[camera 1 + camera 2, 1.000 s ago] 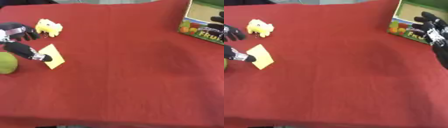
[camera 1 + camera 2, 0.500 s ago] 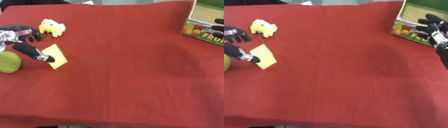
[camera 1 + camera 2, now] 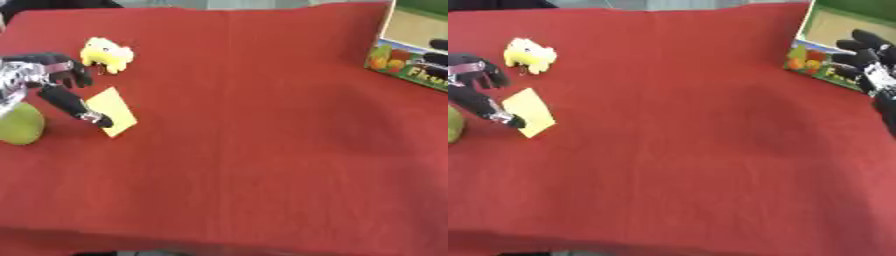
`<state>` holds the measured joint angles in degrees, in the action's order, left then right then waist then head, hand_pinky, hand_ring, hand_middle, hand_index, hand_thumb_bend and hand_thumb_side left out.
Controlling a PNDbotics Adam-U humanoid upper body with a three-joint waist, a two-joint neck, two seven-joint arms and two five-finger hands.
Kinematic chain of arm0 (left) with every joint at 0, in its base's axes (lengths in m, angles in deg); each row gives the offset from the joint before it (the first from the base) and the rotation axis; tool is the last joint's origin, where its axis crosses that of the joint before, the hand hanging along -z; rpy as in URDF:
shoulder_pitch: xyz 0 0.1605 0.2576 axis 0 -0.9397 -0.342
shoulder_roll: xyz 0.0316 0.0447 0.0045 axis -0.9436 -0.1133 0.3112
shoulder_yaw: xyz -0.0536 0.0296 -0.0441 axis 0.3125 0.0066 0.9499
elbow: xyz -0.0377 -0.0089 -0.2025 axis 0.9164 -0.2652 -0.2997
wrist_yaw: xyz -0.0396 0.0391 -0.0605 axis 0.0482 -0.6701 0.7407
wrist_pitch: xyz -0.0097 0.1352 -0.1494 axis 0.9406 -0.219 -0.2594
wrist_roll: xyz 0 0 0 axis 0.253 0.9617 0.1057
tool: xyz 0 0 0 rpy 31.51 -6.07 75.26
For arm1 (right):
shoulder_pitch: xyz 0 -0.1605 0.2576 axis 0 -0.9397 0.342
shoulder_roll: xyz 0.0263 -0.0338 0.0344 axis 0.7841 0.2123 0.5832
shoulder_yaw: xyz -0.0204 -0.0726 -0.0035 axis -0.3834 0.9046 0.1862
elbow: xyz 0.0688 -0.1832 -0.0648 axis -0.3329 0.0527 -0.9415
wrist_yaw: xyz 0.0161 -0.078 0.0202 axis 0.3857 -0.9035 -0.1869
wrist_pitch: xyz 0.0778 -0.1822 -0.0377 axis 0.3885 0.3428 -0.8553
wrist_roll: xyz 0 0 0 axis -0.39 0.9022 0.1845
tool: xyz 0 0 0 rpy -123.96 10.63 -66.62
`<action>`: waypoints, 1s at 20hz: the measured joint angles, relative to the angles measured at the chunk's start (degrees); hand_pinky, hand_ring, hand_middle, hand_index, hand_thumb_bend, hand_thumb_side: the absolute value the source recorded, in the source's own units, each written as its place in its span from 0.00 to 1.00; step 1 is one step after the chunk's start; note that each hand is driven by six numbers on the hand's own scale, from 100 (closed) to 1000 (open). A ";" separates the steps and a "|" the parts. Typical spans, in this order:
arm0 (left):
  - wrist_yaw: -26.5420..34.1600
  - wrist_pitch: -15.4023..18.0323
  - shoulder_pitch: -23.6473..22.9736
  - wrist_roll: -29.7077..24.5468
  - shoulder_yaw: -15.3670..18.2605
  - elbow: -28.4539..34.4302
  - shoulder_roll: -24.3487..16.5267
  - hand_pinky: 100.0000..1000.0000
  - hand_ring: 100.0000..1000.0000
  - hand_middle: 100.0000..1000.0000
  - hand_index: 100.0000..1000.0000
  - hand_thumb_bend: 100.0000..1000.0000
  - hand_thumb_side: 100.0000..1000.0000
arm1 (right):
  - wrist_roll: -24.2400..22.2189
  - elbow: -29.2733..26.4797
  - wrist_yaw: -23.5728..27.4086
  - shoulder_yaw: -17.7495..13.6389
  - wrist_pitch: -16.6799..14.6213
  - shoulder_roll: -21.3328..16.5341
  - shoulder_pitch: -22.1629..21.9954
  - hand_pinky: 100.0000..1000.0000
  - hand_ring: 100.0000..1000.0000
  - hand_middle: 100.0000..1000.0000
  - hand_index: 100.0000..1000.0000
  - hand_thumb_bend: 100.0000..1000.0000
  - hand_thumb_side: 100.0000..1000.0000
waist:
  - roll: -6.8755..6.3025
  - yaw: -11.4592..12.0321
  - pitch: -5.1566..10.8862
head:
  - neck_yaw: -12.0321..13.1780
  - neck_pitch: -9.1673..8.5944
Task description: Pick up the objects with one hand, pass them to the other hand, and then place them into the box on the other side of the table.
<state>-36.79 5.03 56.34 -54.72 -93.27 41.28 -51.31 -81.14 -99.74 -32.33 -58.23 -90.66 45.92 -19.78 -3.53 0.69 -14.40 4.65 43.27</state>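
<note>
Three loose objects lie near the left edge of the red-covered surface (image 3: 262, 150), and we read their grouping as the pick-up stock for our left hand (image 3: 44, 80), which sits among them; a yellow soft toy (image 3: 107, 54) stands toward the far left corner, a flat yellow card (image 3: 114, 111) lies just nearer us, and a green round fruit (image 3: 19, 125) rests against the left edge. Our left hand holds nothing as far as we can see; its fingers are partly curled above the card, with one dark digit stretched down so its tip hovers above the card's near left edge, which we judge to be the start of a pick on the card; a thin flat thing like this will probably need its edge lifted or slid before it can be pinched. The fruit lies just beside the wrist and the toy just beyond the fingers, so both crowd the approach and either could be nudged. The box (image 3: 833, 45), printed with fruit pictures, stands at the far right corner with its open inside facing up; our right hand (image 3: 868, 62) waits at its near side, fingers spread and empty, placed, we think, to receive the handover. Between the two hands the cloth is bare, so nothing blocks a pass across the middle.
</note>
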 measured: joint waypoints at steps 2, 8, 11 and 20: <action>-1.34 0.45 0.60 0.00 -0.49 -1.13 0.92 0.77 0.75 0.69 0.78 0.84 0.38 | -0.02 0.02 -0.08 0.01 0.00 0.01 -0.01 0.91 0.91 0.88 0.96 0.00 0.58 | 0.00 0.00 0.00 | 0.07 0.22; -3.93 1.88 2.04 -0.14 -1.35 -4.22 3.74 0.77 0.75 0.69 0.78 0.83 0.38 | -0.09 0.03 -0.13 0.02 0.05 0.02 -0.02 0.91 0.91 0.88 0.96 0.00 0.58 | 0.01 -0.10 0.00 | 0.27 0.44; -4.75 2.37 2.70 -0.02 -1.52 -5.49 5.08 0.77 0.75 0.69 0.78 0.82 0.36 | -0.14 0.03 -0.16 0.02 0.08 0.02 -0.02 0.91 0.91 0.88 0.96 0.00 0.59 | 0.02 -0.26 0.00 | 0.28 0.44; -5.60 3.14 3.46 0.21 -1.53 -7.67 6.76 0.77 0.75 0.69 0.77 0.77 0.35 | -0.27 0.06 -0.44 0.08 0.19 0.03 -0.02 0.91 0.91 0.88 0.96 0.00 0.60 | 0.06 -0.29 0.00 | 0.31 0.45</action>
<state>-42.39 8.18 59.80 -54.51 -94.80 33.62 -44.55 -81.41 -99.69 -32.77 -58.15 -90.48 45.95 -19.80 -3.47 0.40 -14.40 4.96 43.72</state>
